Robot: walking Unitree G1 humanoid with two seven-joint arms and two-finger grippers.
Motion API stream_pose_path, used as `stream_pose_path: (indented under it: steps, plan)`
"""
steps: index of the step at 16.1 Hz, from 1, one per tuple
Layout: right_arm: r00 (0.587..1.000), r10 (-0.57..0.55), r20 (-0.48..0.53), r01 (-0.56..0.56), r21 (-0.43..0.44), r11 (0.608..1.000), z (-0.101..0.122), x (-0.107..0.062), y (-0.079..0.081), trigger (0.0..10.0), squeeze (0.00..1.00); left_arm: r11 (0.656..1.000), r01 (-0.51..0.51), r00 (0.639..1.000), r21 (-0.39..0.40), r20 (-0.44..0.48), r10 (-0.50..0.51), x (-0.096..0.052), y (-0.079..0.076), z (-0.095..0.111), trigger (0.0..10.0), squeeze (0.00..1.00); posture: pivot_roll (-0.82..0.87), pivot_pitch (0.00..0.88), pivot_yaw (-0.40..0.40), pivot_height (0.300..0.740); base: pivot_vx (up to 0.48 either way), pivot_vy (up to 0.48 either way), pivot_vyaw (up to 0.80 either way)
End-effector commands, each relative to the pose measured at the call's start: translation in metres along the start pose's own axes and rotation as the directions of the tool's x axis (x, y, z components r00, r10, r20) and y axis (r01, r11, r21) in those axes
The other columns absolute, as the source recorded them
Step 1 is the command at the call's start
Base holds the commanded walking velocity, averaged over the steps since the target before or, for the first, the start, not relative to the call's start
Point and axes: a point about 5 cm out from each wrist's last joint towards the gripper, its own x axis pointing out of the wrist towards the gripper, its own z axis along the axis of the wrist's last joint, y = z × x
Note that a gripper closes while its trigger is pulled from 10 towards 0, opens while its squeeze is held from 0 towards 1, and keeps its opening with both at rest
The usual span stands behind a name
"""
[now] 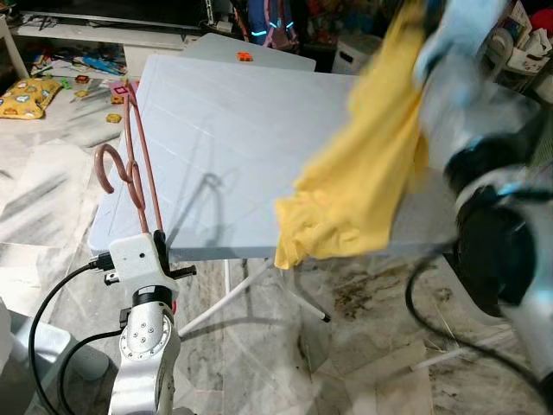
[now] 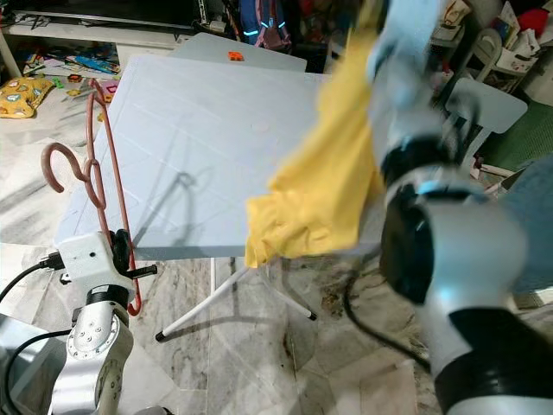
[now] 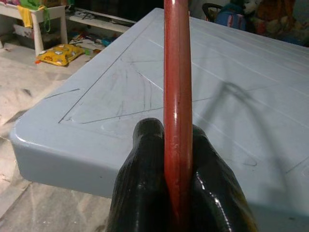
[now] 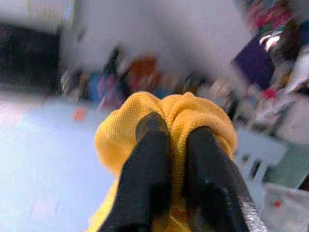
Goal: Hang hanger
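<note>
Nearest the head camera was our right arm, a blurred silver and black bulk at four o'clock, raised so that its right gripper [image 4: 169, 145] rode high at about one o'clock. In the right wrist view its two black fingers were pressed together on a bunched fold of a yellow shirt [image 1: 367, 173], cloth swelling out around both tips. We judged the high hold deliberate: it let the shirt hang in a long drape over the far right part of the grey bench [image 1: 225, 130], with its loose hem dropping past the near edge, so the cloth could open out rather than lie in a heap.

At seven o'clock our left gripper [image 1: 161, 246] stood just off the bench's near left corner, its fingers pinching the bottom bar of a reddish-brown hanger [image 1: 138, 164]. The left wrist view showed the bar squeezed between both fingers and rising straight up. The hanger stood upright over the bench's left edge, its hook curling toward nine o'clock, apart from the shirt. We took that upright pose as a way to keep the shoulders free to receive the shirt.

In our judgement the shirt was not yet on the hanger, and the two had still to be brought together.

Toys and a yellow cushion [image 1: 26, 95] lay on the floor near ten o'clock.
</note>
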Motion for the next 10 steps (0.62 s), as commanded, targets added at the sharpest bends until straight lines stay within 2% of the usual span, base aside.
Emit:
stream_pose_path:
  steps: [1, 3, 4, 5, 6, 8, 10]
  plan:
    - [0.993, 0.092, -0.072, -0.097, -0.065, 0.993, -0.016, -0.003, 0.008, 10.0, 1.0, 1.0, 0.017, 1.0, -0.003, -0.023, -0.017, 0.002, -0.008, -0.004, 10.0, 0.0, 0.04, 0.0, -0.178, 0.74, 0.0, 0.0, 0.0]
    - [0.96, 0.201, -0.194, -0.223, -0.104, 0.969, -0.051, -0.013, 0.018, 10.0, 1.0, 1.0, 0.022, 0.999, -0.004, -0.025, -0.022, 0.003, -0.009, -0.005, 10.0, 0.0, 0.03, 0.0, -0.167, 0.74, 0.0, 0.0, 0.0]
    - [0.933, 0.26, -0.25, -0.307, -0.175, 0.935, -0.065, -0.018, 0.023, 10.0, 1.0, 1.0, 0.025, 0.999, -0.004, -0.027, -0.026, 0.004, -0.009, -0.005, 10.0, 0.0, 0.03, 0.0, -0.16, 0.74, 0.0, 0.0, 0.0]
    - [0.9, 0.318, -0.298, -0.382, -0.186, 0.905, -0.076, -0.023, 0.026, 10.0, 1.0, 1.0, 0.031, 0.999, -0.003, -0.03, -0.031, 0.004, -0.009, -0.006, 10.0, 0.0, 0.02, 0.0, -0.15, 0.74, 0.0, 0.0, 0.0]
    - [0.851, 0.405, -0.335, -0.488, -0.217, 0.845, -0.085, -0.028, 0.029, 10.0, 1.0, 0.999, 0.047, 0.998, -0.002, -0.034, -0.047, 0.005, -0.011, -0.006, 10.0, 0.0, 0.01, 0.0, -0.138, 0.74, 0.0, 0.0, 0.0]
    - [0.83, 0.439, -0.344, -0.528, -0.232, 0.817, -0.088, -0.03, 0.029, 10.0, 1.0, 0.998, 0.056, 0.998, -0.001, -0.035, -0.056, 0.007, -0.012, -0.006, 10.0, 0.0, 0.0, 0.0, -0.124, 0.74, 0.0, 0.0, 0.0]
    - [0.766, 0.516, -0.383, -0.625, -0.26, 0.736, -0.097, -0.036, 0.023, 10.0, 1.0, 0.997, 0.081, 0.996, -0.001, -0.036, -0.081, 0.013, -0.016, -0.005, 10.0, 0.0, -0.02, 0.0, -0.105, 0.74, 0.0, 0.0, 0.0]
